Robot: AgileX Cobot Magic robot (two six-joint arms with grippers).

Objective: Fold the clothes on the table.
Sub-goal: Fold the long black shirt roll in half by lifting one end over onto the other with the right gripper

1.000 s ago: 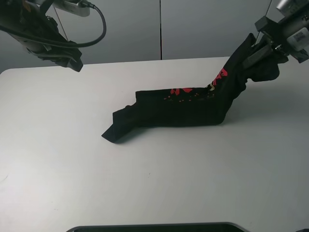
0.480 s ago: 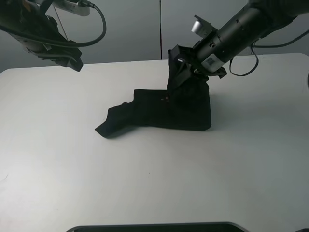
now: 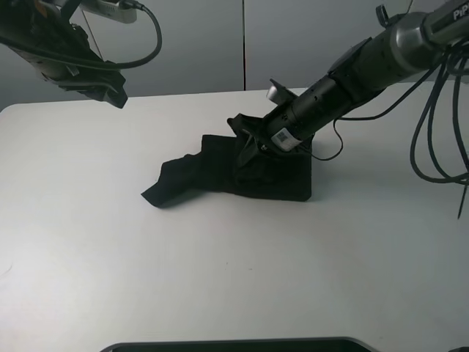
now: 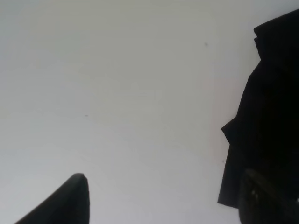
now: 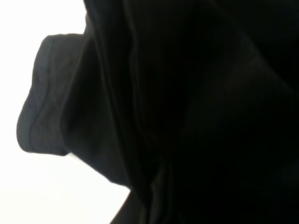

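Observation:
The clothes [image 3: 194,176], a black T-shirt, lie bunched in a doubled-over strip at the middle of the white table [image 3: 234,279], with a sleeve end trailing toward the left. My right gripper [image 3: 248,139] reaches across from the right and sits low on top of the doubled shirt, shut on its fabric. Black cloth [image 5: 187,116] fills the right wrist view and hides the fingers. High above the table's far left corner hangs my left gripper [image 3: 110,94]. Its jaws stand open and empty [image 4: 168,205], with the shirt's edge [image 4: 271,116] off to one side.
Cables [image 3: 440,132] hang from the right arm over the table's right side. A dark rounded object [image 3: 234,345] lies along the near table edge. Grey wall panels stand behind the table.
My right gripper carried the raised right end of the shirt leftward and down, laying it over the middle. The shirt's left end slid slightly left. The left arm stayed still.

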